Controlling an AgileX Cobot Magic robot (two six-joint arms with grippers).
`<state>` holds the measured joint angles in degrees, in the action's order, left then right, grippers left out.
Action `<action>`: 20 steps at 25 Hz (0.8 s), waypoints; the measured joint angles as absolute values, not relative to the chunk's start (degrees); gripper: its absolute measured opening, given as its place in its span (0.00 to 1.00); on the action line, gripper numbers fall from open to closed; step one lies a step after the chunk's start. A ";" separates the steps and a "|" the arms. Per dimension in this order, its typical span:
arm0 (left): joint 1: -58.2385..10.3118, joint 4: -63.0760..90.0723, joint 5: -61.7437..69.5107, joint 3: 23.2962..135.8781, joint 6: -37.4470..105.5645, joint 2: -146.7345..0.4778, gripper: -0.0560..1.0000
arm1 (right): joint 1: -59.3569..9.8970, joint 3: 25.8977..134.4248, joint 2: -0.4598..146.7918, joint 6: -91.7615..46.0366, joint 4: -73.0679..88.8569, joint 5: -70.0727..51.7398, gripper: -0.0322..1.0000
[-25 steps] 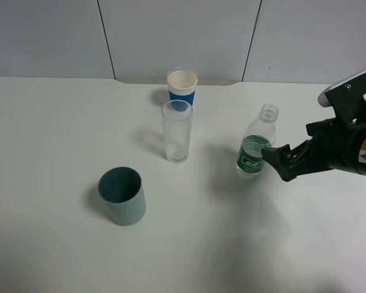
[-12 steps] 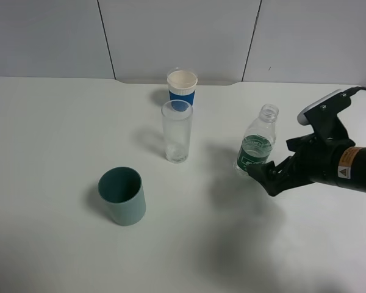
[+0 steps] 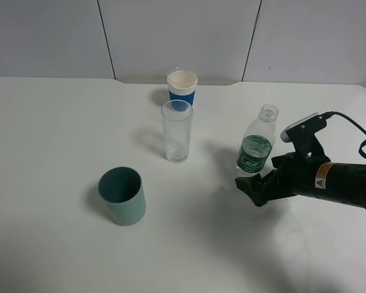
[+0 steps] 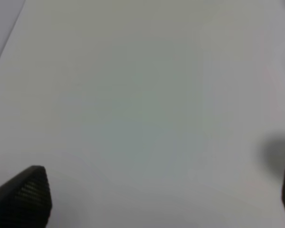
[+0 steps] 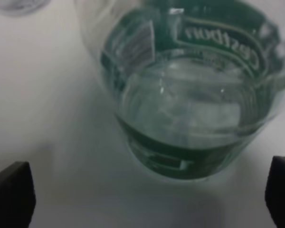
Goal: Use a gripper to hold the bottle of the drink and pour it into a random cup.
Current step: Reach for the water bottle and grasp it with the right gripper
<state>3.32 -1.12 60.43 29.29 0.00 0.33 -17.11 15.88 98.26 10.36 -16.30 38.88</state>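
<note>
Right, high camera first: the bottle (image 3: 255,149) stands upright and uncapped on the tabletop (image 3: 61,122), off to the right of the tall glass tumbler (image 3: 176,131). The right end effector (image 3: 249,185) sits low just in front of the bottle's base, apart from it as far as I can tell. Over to the left wrist camera: the left end effector (image 4: 152,194) shows two fingertips spread wide over white tabletop, nothing between them. Now the right wrist camera, and it's close. The bottle fills the view, green label and clear liquid inside; the fingertips sit at either edge, jaws wide, with the bottle just ahead of the gap and not yet gripped. I'd call it light, thin-walled and easily dented, its label slick. With no cap, a hard squeeze could slop the drink, so the labelled middle looks the best hold, firm but gentle.
</note>
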 joint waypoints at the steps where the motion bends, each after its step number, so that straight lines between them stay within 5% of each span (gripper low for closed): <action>1: 3.32 -1.12 60.43 29.29 0.00 0.33 0.98 | -17.11 15.88 99.04 9.71 -16.04 39.51 0.96; 20: 3.32 -1.12 60.43 29.29 0.00 0.33 0.98 | -17.11 15.88 100.46 -2.93 -10.92 48.61 0.99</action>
